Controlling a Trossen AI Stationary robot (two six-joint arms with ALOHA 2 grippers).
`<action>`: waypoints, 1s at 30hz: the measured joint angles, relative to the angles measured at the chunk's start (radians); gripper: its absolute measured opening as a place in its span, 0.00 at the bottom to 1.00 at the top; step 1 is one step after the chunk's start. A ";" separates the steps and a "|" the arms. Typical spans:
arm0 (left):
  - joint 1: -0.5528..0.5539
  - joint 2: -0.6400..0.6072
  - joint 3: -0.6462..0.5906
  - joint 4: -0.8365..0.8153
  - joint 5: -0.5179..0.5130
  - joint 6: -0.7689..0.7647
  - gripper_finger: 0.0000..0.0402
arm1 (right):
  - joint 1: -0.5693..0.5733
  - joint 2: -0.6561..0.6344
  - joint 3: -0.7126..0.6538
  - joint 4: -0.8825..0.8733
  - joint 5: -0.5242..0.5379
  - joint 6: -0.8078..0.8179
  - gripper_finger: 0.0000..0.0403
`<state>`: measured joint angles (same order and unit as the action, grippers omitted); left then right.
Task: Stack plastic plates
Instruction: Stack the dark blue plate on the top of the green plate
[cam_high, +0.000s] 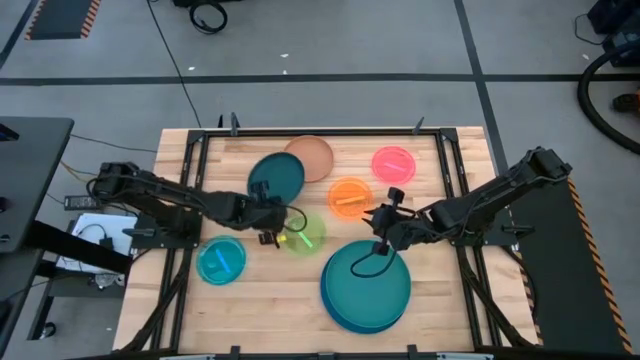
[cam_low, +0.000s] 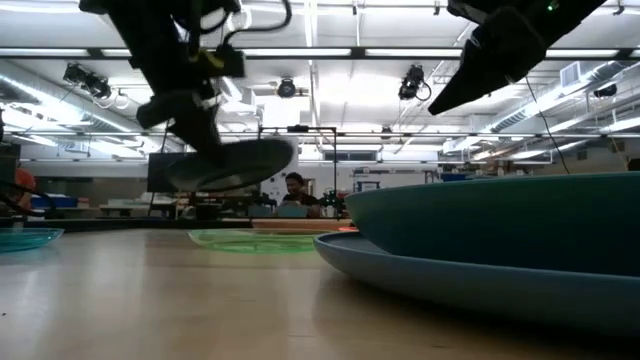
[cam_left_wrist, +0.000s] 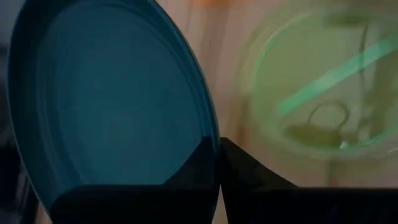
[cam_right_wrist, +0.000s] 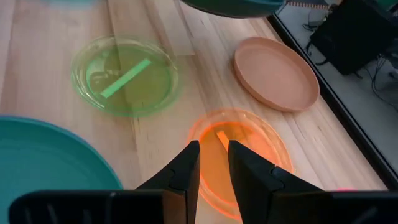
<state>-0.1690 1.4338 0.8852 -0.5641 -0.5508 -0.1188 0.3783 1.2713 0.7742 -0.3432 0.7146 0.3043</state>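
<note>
My left gripper (cam_high: 268, 214) is shut on the medium dark teal plate (cam_high: 277, 178), which is lifted above the table in the low view (cam_low: 232, 164). The lime-green plate (cam_high: 304, 236) lies flat just beyond it. My right gripper (cam_high: 384, 226) hovers slightly open and empty over the table between the orange plate (cam_high: 350, 197) and the large teal plate (cam_high: 366, 282), which rests in the large blue plate (cam_low: 470, 285). The tan plate (cam_high: 311, 157), pink plate (cam_high: 393, 162) and cyan plate (cam_high: 220, 260) lie flat on the table. My left gripper pinches the dark teal plate's rim (cam_left_wrist: 210, 134) between its two fingers, one finger on the inner face and one on the underside. It comes down at a slant from the table's left. The plate is lifted clear of the table and a little tilted.
A black metal frame (cam_high: 200, 150) runs along the table's far, left and right sides. Bare wood (cam_high: 270, 310) lies at the near left. A person (cam_low: 294, 190) sits in the room behind the table.
</note>
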 joint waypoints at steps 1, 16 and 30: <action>-0.016 0.000 0.000 0.030 0.003 0.001 0.03 | 0.005 -0.008 0.000 -0.018 0.001 0.020 0.23; -0.164 0.152 0.137 0.259 0.085 0.177 0.03 | 0.060 -0.080 0.000 -0.350 0.048 0.393 0.23; -0.196 0.442 0.497 0.093 0.136 0.395 0.03 | 0.208 -0.172 0.000 -0.383 0.167 0.468 0.23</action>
<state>-0.3655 1.8762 1.3822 -0.4715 -0.4152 0.2758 0.5866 1.0996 0.7742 -0.7257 0.8819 0.7727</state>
